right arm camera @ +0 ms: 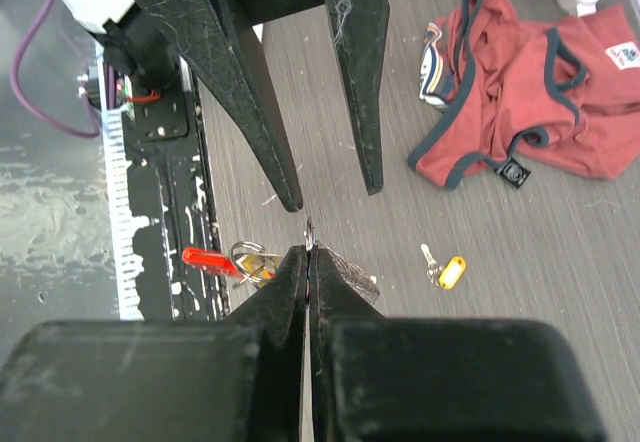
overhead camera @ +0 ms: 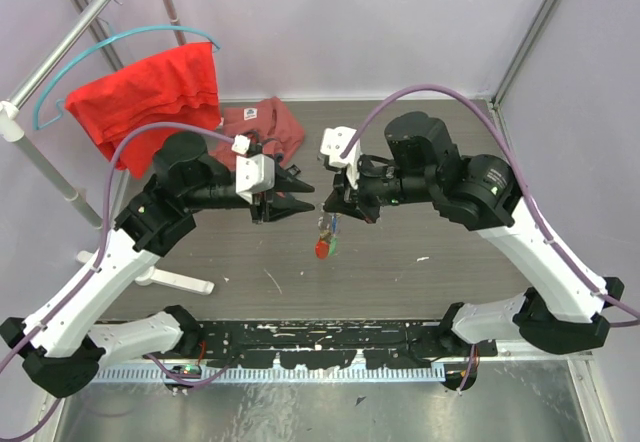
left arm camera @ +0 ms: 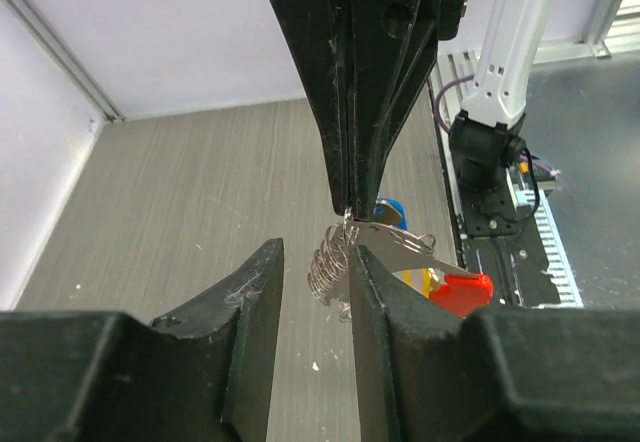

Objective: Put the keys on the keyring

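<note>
Over the desk (overhead camera: 440,242), the right pincer (overhead camera: 325,205) is clamped shut on the keyring (left arm camera: 326,262) by its thin wire, holding it aloft with the red tag (left arm camera: 462,292) and keys (left arm camera: 392,209) dangling, while the left pincer (overhead camera: 306,205) stands half-spread just short of it, gripping nothing; light, stiff and slippery, the ring probably wants pinching at its edge, and a yellow key (right arm camera: 446,271) lies loose on the desk.

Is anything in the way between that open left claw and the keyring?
Nothing visible is. The left gripper has its open jaws right at the keyring, which the shut right gripper pinches from the opposite side.
</note>
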{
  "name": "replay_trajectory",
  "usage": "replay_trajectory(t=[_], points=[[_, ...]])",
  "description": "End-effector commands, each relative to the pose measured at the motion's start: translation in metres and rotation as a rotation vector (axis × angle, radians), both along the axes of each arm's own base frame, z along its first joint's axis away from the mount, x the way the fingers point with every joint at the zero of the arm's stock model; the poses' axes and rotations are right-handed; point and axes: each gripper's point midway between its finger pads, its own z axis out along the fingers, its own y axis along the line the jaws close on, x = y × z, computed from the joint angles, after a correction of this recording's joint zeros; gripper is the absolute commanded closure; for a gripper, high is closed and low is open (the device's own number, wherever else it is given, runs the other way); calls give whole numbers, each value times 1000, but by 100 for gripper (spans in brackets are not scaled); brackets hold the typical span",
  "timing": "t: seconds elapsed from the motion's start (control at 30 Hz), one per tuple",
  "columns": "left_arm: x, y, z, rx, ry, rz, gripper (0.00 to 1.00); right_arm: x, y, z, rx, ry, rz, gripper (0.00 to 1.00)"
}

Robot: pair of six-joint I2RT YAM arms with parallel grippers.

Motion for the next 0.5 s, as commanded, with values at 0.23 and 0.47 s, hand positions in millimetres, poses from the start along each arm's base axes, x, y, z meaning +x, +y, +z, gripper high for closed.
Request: replay_trajectory(t=[0.23,0.47], points=[[-10,2,-8,58,3,-56,65,5,1,14,9,-71,-26,99],[-10,-2,-11,64,13,-75,68,6,6,14,15,-78,-13,99]])
